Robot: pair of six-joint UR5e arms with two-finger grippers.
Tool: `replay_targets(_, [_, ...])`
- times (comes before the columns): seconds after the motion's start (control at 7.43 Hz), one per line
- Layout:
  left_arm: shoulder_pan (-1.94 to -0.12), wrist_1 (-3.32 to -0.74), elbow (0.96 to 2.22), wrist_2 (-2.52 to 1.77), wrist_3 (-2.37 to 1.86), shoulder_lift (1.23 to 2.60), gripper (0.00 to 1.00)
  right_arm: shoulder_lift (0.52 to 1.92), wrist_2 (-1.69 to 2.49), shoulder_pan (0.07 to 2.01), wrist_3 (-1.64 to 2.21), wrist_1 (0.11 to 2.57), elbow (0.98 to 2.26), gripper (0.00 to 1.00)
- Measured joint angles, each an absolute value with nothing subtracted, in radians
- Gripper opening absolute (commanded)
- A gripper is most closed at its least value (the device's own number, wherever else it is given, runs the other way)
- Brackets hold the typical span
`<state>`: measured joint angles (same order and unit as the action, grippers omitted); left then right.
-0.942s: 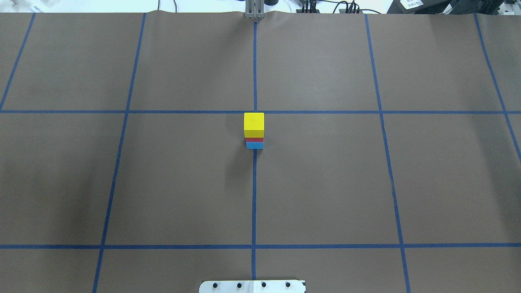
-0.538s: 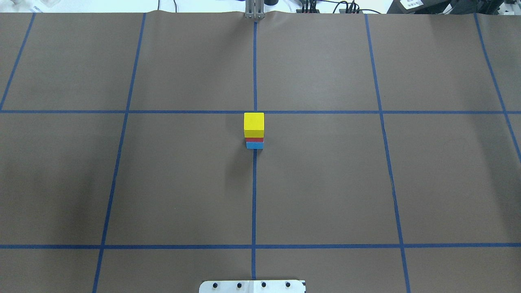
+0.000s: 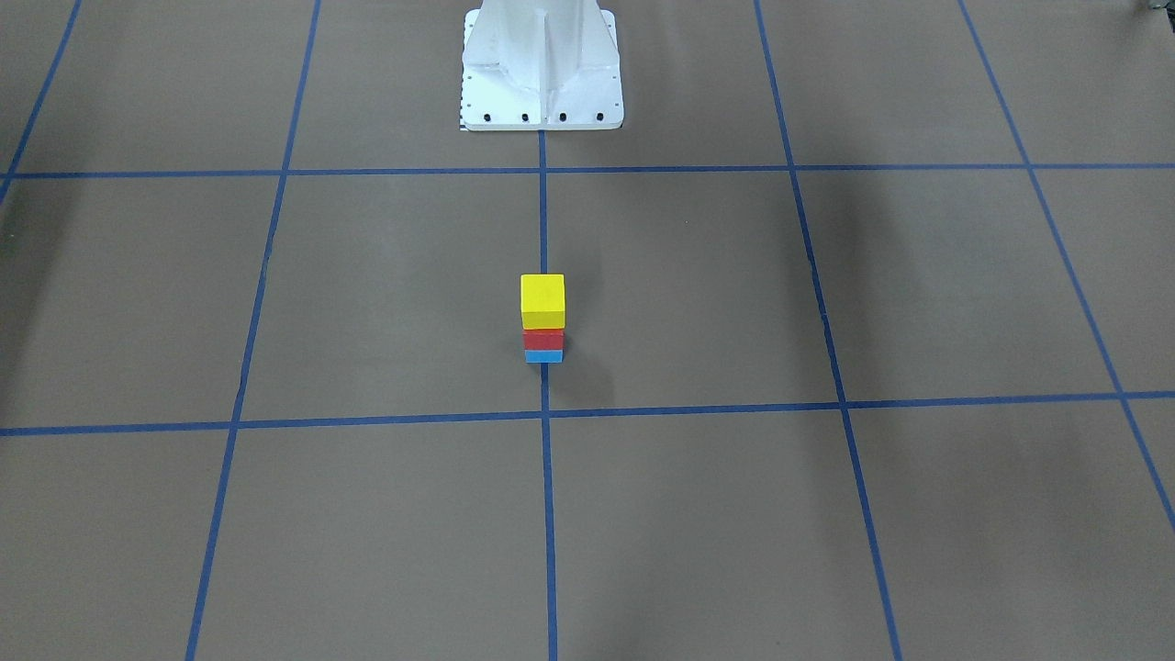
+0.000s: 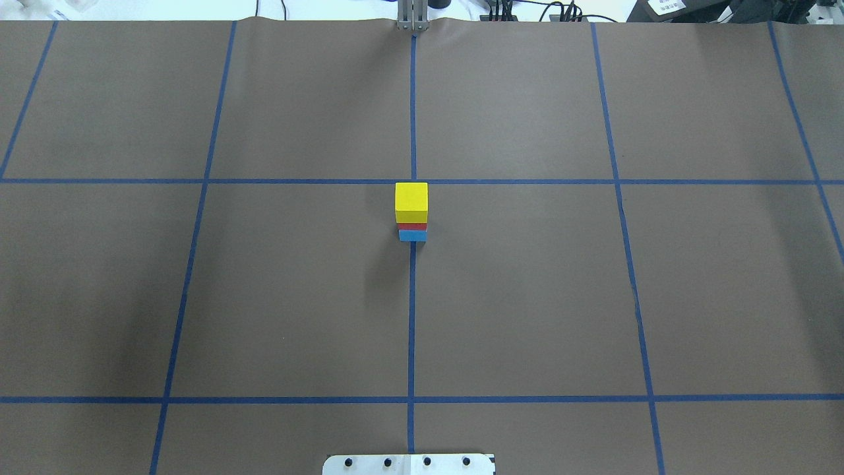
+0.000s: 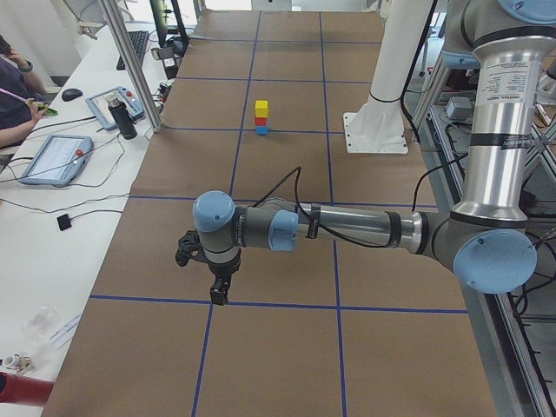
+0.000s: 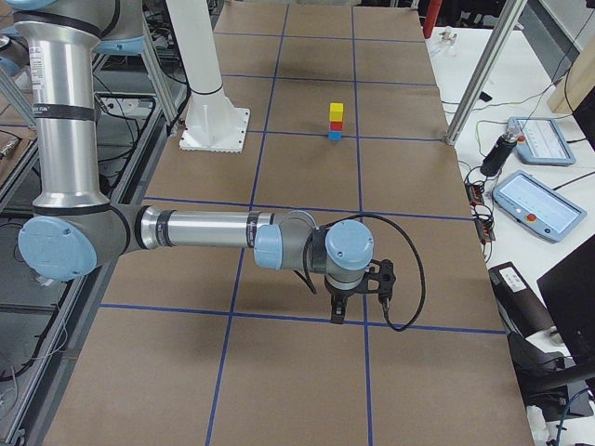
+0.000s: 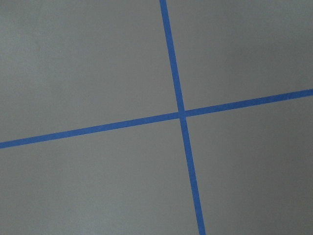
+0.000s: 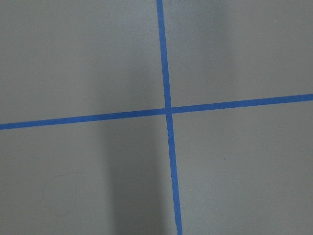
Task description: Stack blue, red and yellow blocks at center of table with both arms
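Stack stands complete on the table [image 4: 527, 297]: yellow block [image 4: 411, 198] on red block [image 4: 412, 226] on blue block [image 4: 412, 235]. It lies well apart from the left gripper [image 5: 219, 294] and the right gripper [image 6: 338, 312]. Whether either gripper is released or clenched cannot be told.

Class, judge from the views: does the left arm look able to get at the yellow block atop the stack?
Probably yes: nothing lies between the left arm and the yellow block, and the right arm sits far off.
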<state>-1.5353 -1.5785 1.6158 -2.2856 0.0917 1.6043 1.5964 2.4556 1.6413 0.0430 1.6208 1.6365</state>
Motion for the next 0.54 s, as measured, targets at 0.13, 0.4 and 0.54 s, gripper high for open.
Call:
replay_targets(0.13, [-1.535, -1.578, 1.618, -2.286, 0.091, 1.602, 1.0, 1.638, 2.456, 1.641, 0.043, 1.621, 1.678, 0.99])
replay_targets(0.4, [-1.535, -1.578, 1.619, -2.286, 0.091, 1.602, 1.0, 1.674, 2.456, 1.641, 0.043, 1.621, 1.715, 0.99])
replay_targets(0.54, [-1.534, -1.578, 1.621, -2.286, 0.091, 1.599, 1.0, 1.676, 2.455, 1.641, 0.043, 1.621, 1.718, 0.99])
